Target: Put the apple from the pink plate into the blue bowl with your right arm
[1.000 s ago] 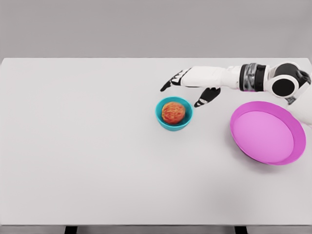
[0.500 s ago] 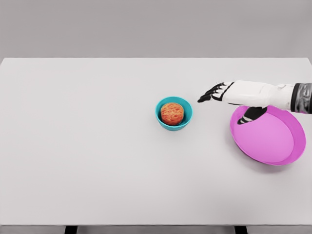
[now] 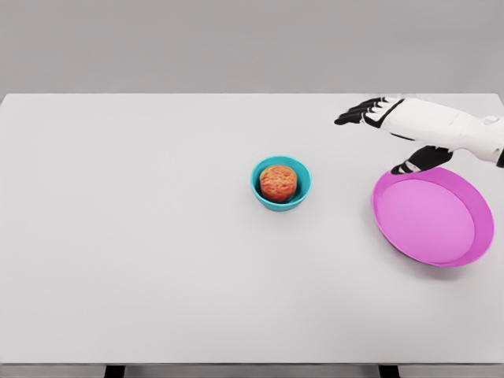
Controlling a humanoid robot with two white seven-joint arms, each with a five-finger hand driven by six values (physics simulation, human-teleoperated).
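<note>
While your right robot hand [image 3: 394,130] hangs over the far right part of the surface [image 3: 142,260], its fingers [image 3: 358,114] are spread loose and it's carrying nothing, thumb dangling just above the back rim of the pink plate [image 3: 431,216]. It sits well apart from the bowl, up and to the right of it. The left arm isn't showing anywhere in the head view.

Moving outward: the pink plate below the hand is bare, nothing on it. Further left, near the middle of the surface, the blue bowl [image 3: 281,183] has the apple [image 3: 278,182] sitting right inside it, looking settled against the bottom and not perched on the rim.

So honestly, the transfer looks done to me. The apple's where the task wants it, and I'd read this as the wrap-up stage, not a grasp or a carry. For your next move I don't think you need anything fancy: take the arm back to a rest pose, keeping it high enough that the thumb doesn't clip the plate rim, and stay clear of the bowl so you don't knock the apple back out.
</note>
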